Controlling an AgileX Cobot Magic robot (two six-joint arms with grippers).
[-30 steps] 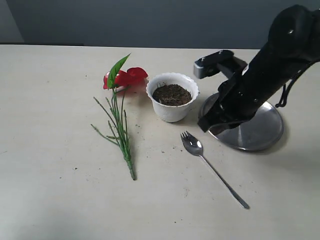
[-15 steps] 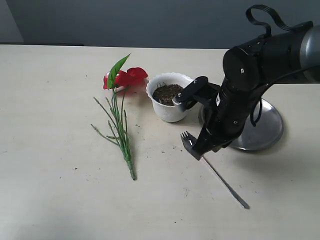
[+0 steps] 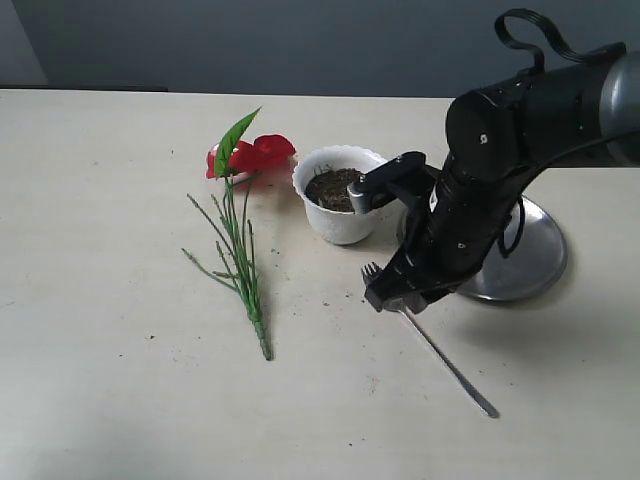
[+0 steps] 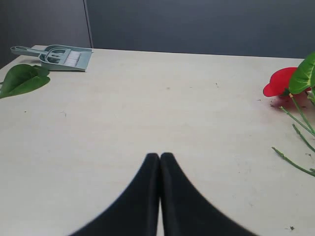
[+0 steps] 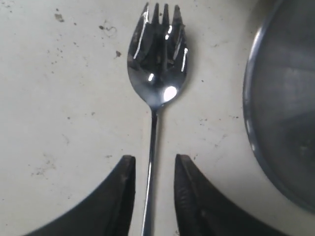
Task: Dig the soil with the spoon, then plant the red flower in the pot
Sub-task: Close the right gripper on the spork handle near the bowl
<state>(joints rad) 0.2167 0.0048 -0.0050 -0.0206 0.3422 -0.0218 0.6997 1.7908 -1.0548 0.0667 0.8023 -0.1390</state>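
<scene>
We see the spoon (image 3: pixel 425 335) lying flat on the table (image 3: pixel 120 400), lower right of centre in the exterior view, its tined bowl toward the white pot (image 3: pixel 343 195) and its long thin handle running down and to the right. The right gripper (image 3: pixel 398 298) hangs directly over the neck of the spoon, just behind the bowl. In the right wrist view the handle passes straight between the two dark fingers (image 5: pixel 120 196), which stand apart on either side without touching it, so we judge the jaws parted and lined across the handle, ready to close on it. The right arm bends down steeply from the upper right of the frame, above the steel plate (image 3: pixel 525 260). The left gripper (image 4: pixel 160 162) shows its fingers pressed together, holding nothing, well apart from the spoon. The red flower (image 3: pixel 250 158) lies on the table left of the pot, with soil (image 3: pixel 335 187) inside the pot.
</scene>
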